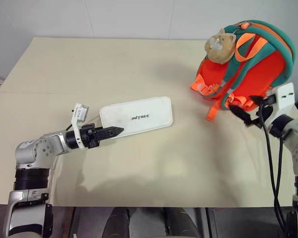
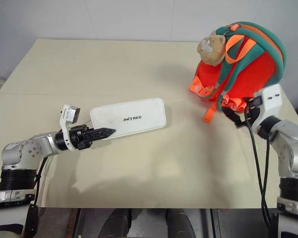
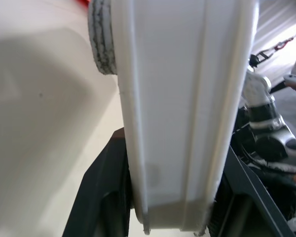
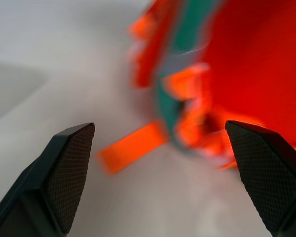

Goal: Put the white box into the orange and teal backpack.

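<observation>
We've got the box (image 1: 136,117) pinched at its near end in the left claw (image 1: 111,132), just over the desk (image 1: 89,64), well left of the backpack (image 1: 253,67). Right claw (image 4: 160,163) gapes wide, empty, just beside the pack's base straps. We reckon next: open the pack w/ the right, then carry the box across.

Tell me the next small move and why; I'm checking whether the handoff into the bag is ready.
Probably ease the open right gripper onto the orange and teal backpack to hold it. The left gripper already clamps the white box by its end, but the backpack's strap side faces the robot, with no opening visible.
</observation>
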Controlling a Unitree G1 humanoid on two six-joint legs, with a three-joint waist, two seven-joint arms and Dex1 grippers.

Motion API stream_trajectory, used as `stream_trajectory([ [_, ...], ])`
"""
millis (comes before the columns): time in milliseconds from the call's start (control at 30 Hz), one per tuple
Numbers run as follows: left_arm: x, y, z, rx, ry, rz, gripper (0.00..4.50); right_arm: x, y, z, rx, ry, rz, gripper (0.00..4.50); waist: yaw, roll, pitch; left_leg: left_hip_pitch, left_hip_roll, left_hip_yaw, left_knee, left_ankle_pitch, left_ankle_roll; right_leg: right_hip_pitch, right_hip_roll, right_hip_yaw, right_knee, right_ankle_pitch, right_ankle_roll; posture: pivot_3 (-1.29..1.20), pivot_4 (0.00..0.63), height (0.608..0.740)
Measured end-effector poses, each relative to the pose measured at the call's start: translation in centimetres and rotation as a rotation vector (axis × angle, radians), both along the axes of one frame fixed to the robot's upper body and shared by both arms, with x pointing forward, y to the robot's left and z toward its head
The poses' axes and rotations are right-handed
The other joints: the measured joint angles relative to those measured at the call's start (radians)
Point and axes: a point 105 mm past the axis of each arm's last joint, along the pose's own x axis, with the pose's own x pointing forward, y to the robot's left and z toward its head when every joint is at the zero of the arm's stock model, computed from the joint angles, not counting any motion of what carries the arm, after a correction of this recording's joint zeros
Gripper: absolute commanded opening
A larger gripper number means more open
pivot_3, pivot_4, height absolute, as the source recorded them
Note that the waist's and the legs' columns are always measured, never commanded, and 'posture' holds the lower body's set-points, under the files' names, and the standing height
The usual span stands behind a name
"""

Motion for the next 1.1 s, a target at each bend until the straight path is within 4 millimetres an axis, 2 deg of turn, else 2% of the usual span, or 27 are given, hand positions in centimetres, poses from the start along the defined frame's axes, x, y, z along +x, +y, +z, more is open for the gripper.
stream_trajectory([
  [100, 0.0, -0.1, 0.0, 0.007, -0.015, -0.011, 1.43, 1.5, -0.5, 1.3, -0.004, -0.051, -0.007, 4.50, -0.003, 0.000, 0.000, 0.000, 0.000, 0.000, 0.000, 0.000, 0.000, 0.000, 0.000, 0.000, 0.000, 0.000, 0.000, 0.00, 0.150, 0.740],
  [267, 0.2, 0.3, -0.5, 0.010, -0.006, 0.001, 1.43, 3.8, 0.1, 3.0, 0.008, -0.097, 0.019, 4.50, -0.019, 0.001, 0.001, 0.000, 0.000, 0.000, 0.000, 0.000, 0.000, 0.000, 0.000, 0.000, 0.000, 0.000, 0.000, 0.00, 0.150, 0.740],
  [367, 0.1, 0.4, -0.6, 0.010, -0.011, 0.005, 1.43, 4.9, 1.7, 3.5, 0.066, -0.103, 0.074, 4.50, -0.029, 0.001, 0.001, 0.000, 0.001, 0.000, 0.000, 0.000, 0.000, 0.000, 0.000, 0.000, 0.001, 0.000, 0.000, 0.00, 0.150, 0.740],
  [433, 0.0, 0.5, -0.8, 0.008, -0.010, 0.009, 1.43, 5.7, 3.8, 4.1, 0.122, -0.098, 0.153, 4.50, -0.037, 0.002, 0.001, 0.000, 0.001, 0.000, 0.000, 0.000, 0.000, -0.001, 0.000, 0.000, 0.002, 0.000, 0.000, 0.00, 0.150, 0.740],
  [533, -0.2, 0.7, -1.2, 0.008, -0.001, 0.015, 1.43, 5.7, 5.6, 4.4, 0.130, -0.064, 0.246, 4.50, -0.038, 0.002, 0.001, 0.000, 0.001, 0.000, 0.000, 0.000, 0.000, -0.001, 0.000, 0.000, 0.001, 0.000, 0.000, 0.00, 0.150, 0.740],
  [733, -0.4, 1.7, -1.8, -0.001, 0.013, 0.063, 1.43, 6.4, 5.4, 3.8, 0.174, -0.025, 0.248, 4.50, -0.034, 0.002, 0.001, 0.000, 0.001, 0.000, 0.000, 0.000, 0.000, -0.001, 0.000, 0.000, 0.002, 0.000, 0.000, 0.00, 0.150, 0.740],
  [833, -0.4, 1.9, -2.1, 0.001, 0.019, 0.074, 1.43, 7.6, 6.3, 3.8, 0.190, -0.051, 0.239, 3.90, -0.042, 0.002, 0.001, 0.000, 0.001, 0.000, 0.001, 0.000, 0.000, -0.001, 0.000, 0.000, 0.003, 0.000, 0.000, 0.00, 0.150, 0.740],
  [1100, -0.1, 1.9, -1.7, 0.002, -0.008, 0.082, 1.43, 8.3, 8.6, 3.2, 0.258, -0.111, 0.304, 1.08, -0.051, 0.002, 0.001, 0.000, 0.001, 0.000, 0.000, 0.000, 0.000, -0.001, 0.000, 0.000, 0.002, 0.000, 0.000, 0.00, 0.150, 0.740],
])
